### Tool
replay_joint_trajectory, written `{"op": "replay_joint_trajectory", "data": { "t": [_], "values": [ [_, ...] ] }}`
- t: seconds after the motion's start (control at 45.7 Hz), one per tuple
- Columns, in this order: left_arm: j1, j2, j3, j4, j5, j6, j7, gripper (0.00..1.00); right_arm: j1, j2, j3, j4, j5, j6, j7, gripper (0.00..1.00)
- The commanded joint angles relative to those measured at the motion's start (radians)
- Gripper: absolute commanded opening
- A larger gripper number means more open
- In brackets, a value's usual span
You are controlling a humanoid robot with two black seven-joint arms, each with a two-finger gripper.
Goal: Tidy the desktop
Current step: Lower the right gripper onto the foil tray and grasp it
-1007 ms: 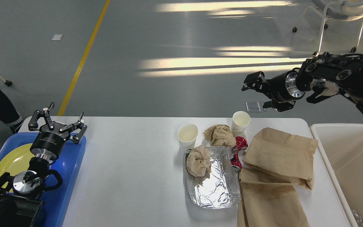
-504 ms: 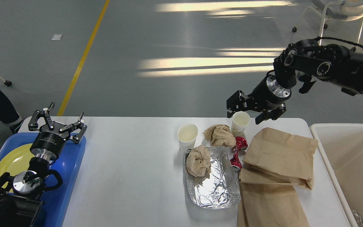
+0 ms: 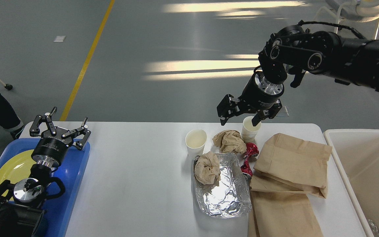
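1. On the desktop (image 3: 137, 177), which fills most of the view btwn a blue tray (image 3: 74, 184) at left and a white bin (image 3: 360, 171) at right, the mess sits bunched toward the right half.
2. Right gripper (image 3: 240, 118) hangs over the far edge w/ fingers spread wide, holding nothing. One finger looks to dip at the rim of the far paper cup (image 3: 250, 129), the other sits out over the crumpled paper ball (image 3: 229, 141). Can't tell if it touches the cup.
3. My guess: it's angled down like that to take the far cup or the ball first, since both are near the far edge.
4. Left gripper (image 3: 59, 130) is parked above the blue tray, fingers open, empty; a yellow plate (image 3: 12, 168) lies under the arm.
5. Other bits: second paper cup (image 3: 195, 141) upright just left of the ball; foil tray (image 3: 222, 186) w/ another paper wad (image 3: 207, 168) resting at its far-left end; red wrapper (image 3: 249, 158) btwn foil tray and brown bags (image 3: 291, 168), which overlap each other.
6. Tidying looks barely begun. Risk: a wide claw could tip the light cup.
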Motion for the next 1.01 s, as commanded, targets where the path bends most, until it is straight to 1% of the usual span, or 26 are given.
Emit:
{"op": "replay_joint_trajectory", "data": {
  "t": [0.0,0.241,0.307,0.394,0.504,0.701,0.832,0.942,0.985],
  "values": [
    [0.000,0.000,0.000,0.000,0.000,-0.001,0.000,0.96,-0.068,0.040,-0.002,0.001,-0.001,-0.023,-0.001,1.00],
    [0.000,0.000,0.000,0.000,0.000,-0.001,0.000,0.96,-0.228,0.054,-0.011,-0.009,-0.027,-0.030,0.001,1.00],
    [0.000,0.000,0.000,0.000,0.000,0.001,0.000,0.96,-0.258,0.058,-0.011,-0.009,-0.050,-0.063,0.001,0.96],
    [0.000,0.000,0.000,0.000,0.000,-0.001,0.000,0.96,-0.295,0.065,-0.014,-0.009,-0.093,-0.124,0.001,0.85],
    [0.000,0.000,0.000,0.000,0.000,-0.001,0.000,0.96,-0.332,0.065,-0.016,-0.010,-0.144,-0.167,0.001,0.84],
    [0.000,0.000,0.000,0.000,0.000,-0.001,0.000,0.96,-0.401,0.065,-0.021,-0.013,-0.150,-0.244,0.001,0.84],
    [0.000,0.000,0.000,0.000,0.000,-0.001,0.000,0.96,-0.421,0.065,-0.018,-0.012,-0.152,-0.268,0.001,0.84],
    [0.000,0.000,0.000,0.000,0.000,0.001,0.000,0.96,-0.440,0.066,-0.018,-0.012,-0.153,-0.323,0.002,0.78],
    [0.000,0.000,0.000,0.000,0.000,0.001,0.000,0.96,-0.446,0.066,-0.018,-0.012,-0.155,-0.345,0.002,0.77]
  ]
}}
